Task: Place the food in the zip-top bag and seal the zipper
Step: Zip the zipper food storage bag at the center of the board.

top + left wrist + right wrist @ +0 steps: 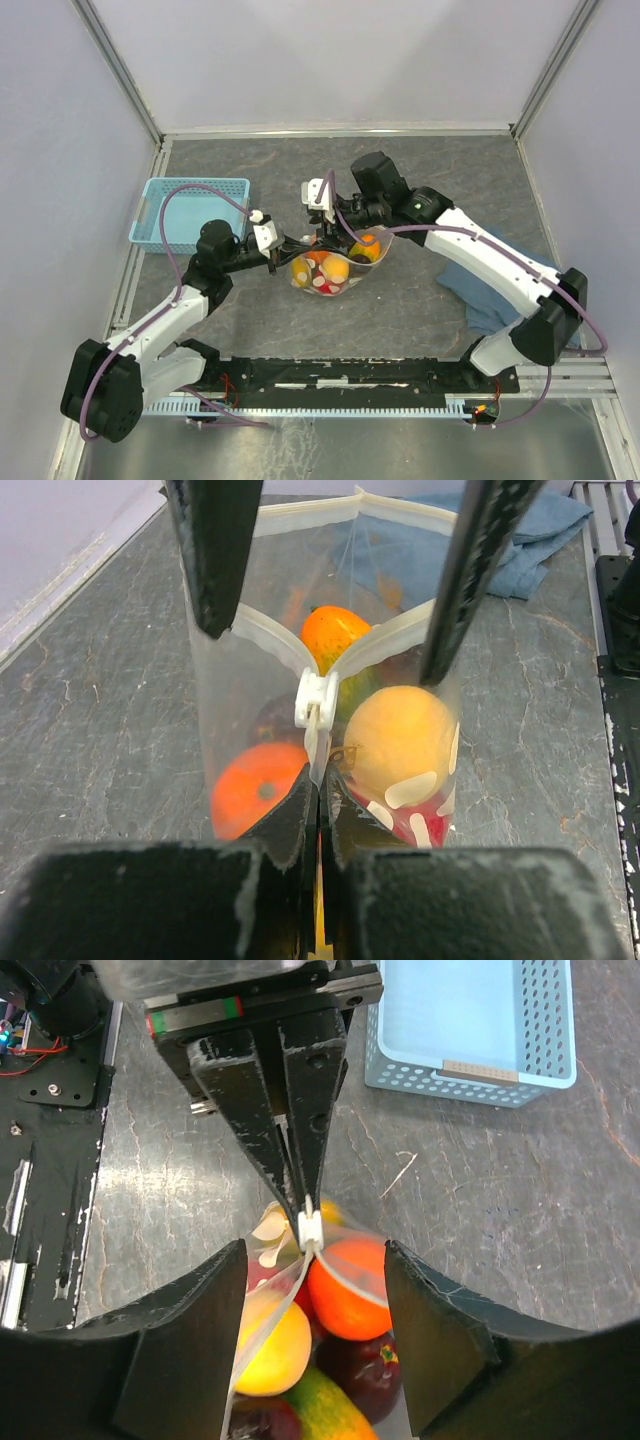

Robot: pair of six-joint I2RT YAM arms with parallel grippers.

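Note:
The clear zip-top bag (335, 272) lies mid-table with the food inside: an orange fruit (350, 1290), a yellow one (270, 1345), a dark purple one (362, 1365) and a green one (325, 1410). My left gripper (320, 780) is shut on the bag's corner, just behind the white slider (316, 698). From the slider the zipper (268, 630) splits into two pale strips, so the mouth gapes. My right gripper (315, 1250) is open above the mouth. Its fingers (215, 550) stand either side of the strips, touching nothing that I can see.
A light-blue perforated basket (190, 213) stands at the back left, seen also in the right wrist view as the basket (480, 1020). A blue cloth (490, 285) lies crumpled under the right arm. A black base rail (350, 375) runs along the near edge.

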